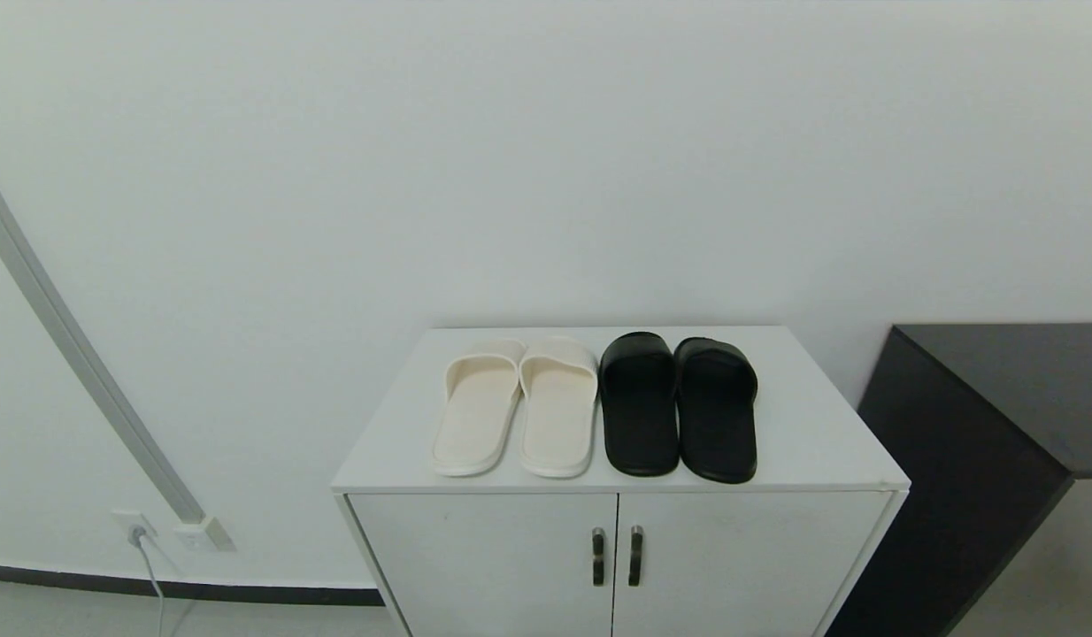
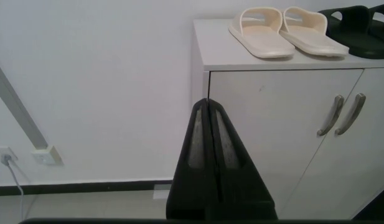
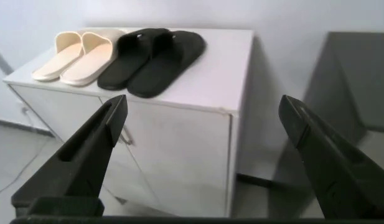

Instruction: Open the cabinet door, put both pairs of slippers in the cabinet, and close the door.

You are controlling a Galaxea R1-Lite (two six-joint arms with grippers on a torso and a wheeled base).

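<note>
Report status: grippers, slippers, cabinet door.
Left gripper shut, right gripper open, both empty. Cabinet doors shut. White slippers and black slippers side by side on cabinet top. Handles unobstructed.

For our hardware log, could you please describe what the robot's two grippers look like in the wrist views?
Both are matte black. The left gripper has two long fingers that taper to a narrow tip, each with a recessed greyish panel along its length. The right gripper has similar wedge-shaped black fingers, one showing a shallow groove down its face.
</note>
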